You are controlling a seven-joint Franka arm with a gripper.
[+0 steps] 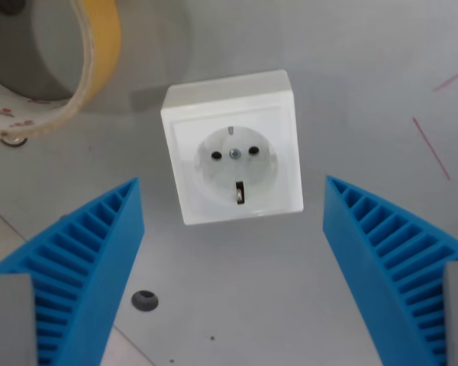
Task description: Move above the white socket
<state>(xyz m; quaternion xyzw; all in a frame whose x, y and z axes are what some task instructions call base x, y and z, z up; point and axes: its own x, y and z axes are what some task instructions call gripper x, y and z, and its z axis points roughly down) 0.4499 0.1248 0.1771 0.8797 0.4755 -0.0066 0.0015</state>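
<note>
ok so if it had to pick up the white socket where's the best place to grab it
Probably from straight above, across the white socket body's two flat side walls, on the wrist view's left and right. It lies face-up, a square block with parallel sides, and the open gripper fingers already stand wider than it; the roll of tape nearby stays clear.

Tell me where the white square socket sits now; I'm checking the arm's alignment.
The white square socket lies near the wrist view's centre on the grey table, ahead of the open blue ribbed gripper, beside the tape roll at upper left.
</note>
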